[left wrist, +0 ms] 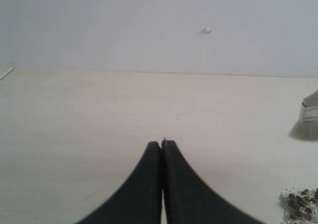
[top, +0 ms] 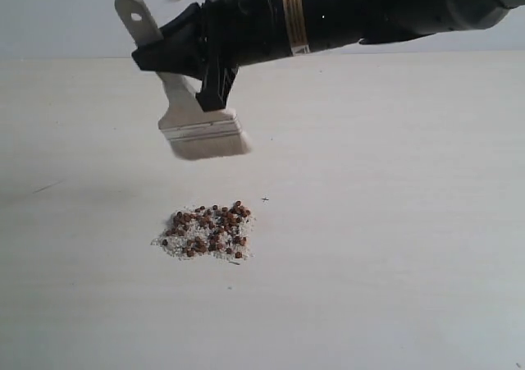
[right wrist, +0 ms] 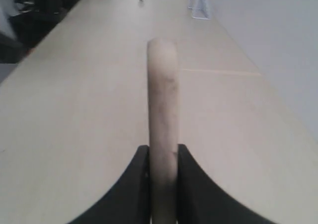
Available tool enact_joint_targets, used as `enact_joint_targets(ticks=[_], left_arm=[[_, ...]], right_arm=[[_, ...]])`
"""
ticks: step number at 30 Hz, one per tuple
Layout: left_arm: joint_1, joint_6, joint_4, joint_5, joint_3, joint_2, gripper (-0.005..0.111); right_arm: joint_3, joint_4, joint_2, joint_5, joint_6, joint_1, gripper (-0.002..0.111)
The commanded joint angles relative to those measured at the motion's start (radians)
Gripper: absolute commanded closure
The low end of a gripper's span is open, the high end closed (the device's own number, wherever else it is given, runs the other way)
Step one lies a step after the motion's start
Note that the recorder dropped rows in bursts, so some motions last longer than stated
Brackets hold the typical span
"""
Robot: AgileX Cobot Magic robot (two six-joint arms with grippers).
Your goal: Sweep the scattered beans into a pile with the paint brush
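Right jaws pinch the paint brush [top: 203,134] handle; left jaws meet, empty.

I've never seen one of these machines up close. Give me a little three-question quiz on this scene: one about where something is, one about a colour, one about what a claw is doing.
1. Where is the paint brush relative to the pile?
A. Lying flat beside it
B. Held in the air, clear of it
C. Pressed into it

2. What colour are the beans?
A. Reddish-brown
B. Green
C. Blue

3. How is the left gripper?
A. Wide open
B. Shut on the brush
C. Shut, holding nothing

Answers:
1 B: the brush hangs above the table, with bare surface showing between it and the pile.
2 A: they show as reddish-brown dots among off-white grains.
3 C: its jaws meet with nothing between them, and it is the right gripper that clamps the brush handle.
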Motion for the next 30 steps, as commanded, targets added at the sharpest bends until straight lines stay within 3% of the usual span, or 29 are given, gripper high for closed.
enact_joint_targets(ticks=[1, 5, 8, 23, 30], left_arm=[[0.001, 0.002, -0.008, 0.000, 0.000, -0.008, 0.107], [0.001, 0.002, -0.008, 0.000, 0.000, -0.008, 0.107], [0.001, 0.002, -0.008, 0.000, 0.000, -0.008, 0.107], [0.001, 0.002, -0.008, 0.000, 0.000, -0.008, 0.107], [0.001, 0.002, -0.008, 0.000, 0.000, -0.008, 0.107]], right_arm=[[-0.006, -0.045, -0.099, 0.402, 0.337, 0.003, 0.108], [-0.004, -0.237, -0.165, 0.617, 0.937, 0.005, 0.108], [0.023, -0.237, -0.192, 0.628, 1.120, -0.012, 0.108], [0.321, -0.237, -0.211, 0.650, 1.037, -0.020, 0.108], [0.416, -0.237, -0.396, 0.653, 1.084, -0.016, 0.108]])
